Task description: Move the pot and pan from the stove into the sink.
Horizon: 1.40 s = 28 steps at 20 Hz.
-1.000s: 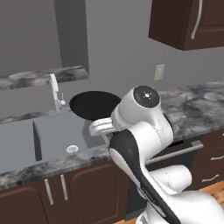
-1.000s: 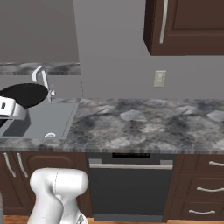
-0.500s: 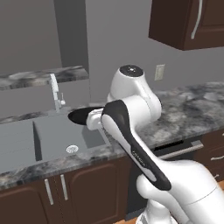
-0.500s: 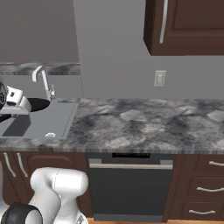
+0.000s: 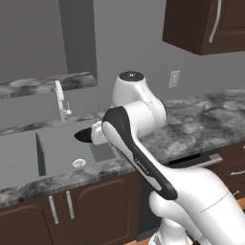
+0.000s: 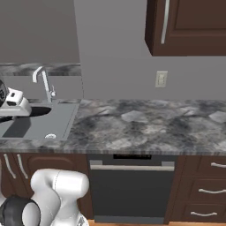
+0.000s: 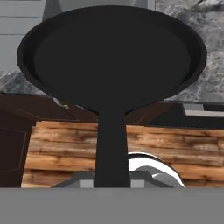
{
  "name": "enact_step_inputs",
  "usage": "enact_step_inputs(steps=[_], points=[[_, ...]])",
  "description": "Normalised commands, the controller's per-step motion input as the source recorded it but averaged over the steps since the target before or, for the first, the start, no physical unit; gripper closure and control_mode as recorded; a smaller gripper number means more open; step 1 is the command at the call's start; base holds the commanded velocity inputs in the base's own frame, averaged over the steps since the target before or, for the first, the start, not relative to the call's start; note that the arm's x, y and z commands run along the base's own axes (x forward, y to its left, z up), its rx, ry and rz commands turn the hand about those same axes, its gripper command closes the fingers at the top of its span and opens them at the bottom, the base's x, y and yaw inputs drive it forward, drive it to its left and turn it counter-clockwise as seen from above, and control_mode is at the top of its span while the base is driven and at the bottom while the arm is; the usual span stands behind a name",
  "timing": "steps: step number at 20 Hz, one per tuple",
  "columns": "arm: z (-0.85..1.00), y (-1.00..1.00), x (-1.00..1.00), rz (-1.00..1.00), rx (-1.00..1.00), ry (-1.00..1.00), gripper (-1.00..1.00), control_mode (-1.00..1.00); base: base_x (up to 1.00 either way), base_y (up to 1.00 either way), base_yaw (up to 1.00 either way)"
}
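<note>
Over the sink basin: gripper (image 7: pixel 111 183), jaws closed tight on the handle of 1 black frying pan (image 7: pixel 111 57); fingertips themselves visible in hand view, at the frame bottom on either side of the handle.

Item 1 – frying pan, qty 1. Flat, matte black, round, straight handle. Held level above the sink (image 5: pixel 57 143), at its right side. Left base view: only a dark sliver of pan (image 5: pixel 82 136) shows past the arm. Right base view: dark rim (image 6: pixel 37 111) pokes out beside the wrist, over the basin (image 6: pixel 42 126).

Item 2 – sink, qty 1. Grey, recessed, w/ round drain (image 5: pixel 79 163) and 1 thin silver faucet (image 5: pixel 60 100) at the back.

Item 3 – dishwasher (image 6: pixel 132 187), qty 1, right base view; hand view adds wood floor (image 7: pixel 61 148) below the pan.

Item 4 – wall outlet (image 6: pixel 161 79), qty 1.

No legible writing or labels.
</note>
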Motion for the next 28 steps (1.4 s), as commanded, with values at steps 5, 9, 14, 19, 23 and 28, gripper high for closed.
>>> enact_step_inputs(steps=[5,9,14,19,23,28], points=[[-0.31,0.16,0.24,0.00,-0.07,0.06,1.00,-1.00,0.00,0.00,0.00],[-0.29,0.20,0.39,0.00,-0.06,0.02,1.00,-1.00,0.00,0.00,0.00],[-0.30,0.21,0.46,0.00,-0.06,0.00,1.00,-1.00,0.00,0.00,0.00],[-0.32,0.23,0.48,0.00,-0.06,0.00,1.00,-1.00,0.00,0.00,0.00],[-0.33,0.20,0.49,0.00,-0.06,0.00,1.00,-1.00,0.00,0.00,0.00],[-0.33,0.22,0.50,-0.01,-0.04,0.00,1.00,-1.00,0.00,0.00,0.00]])
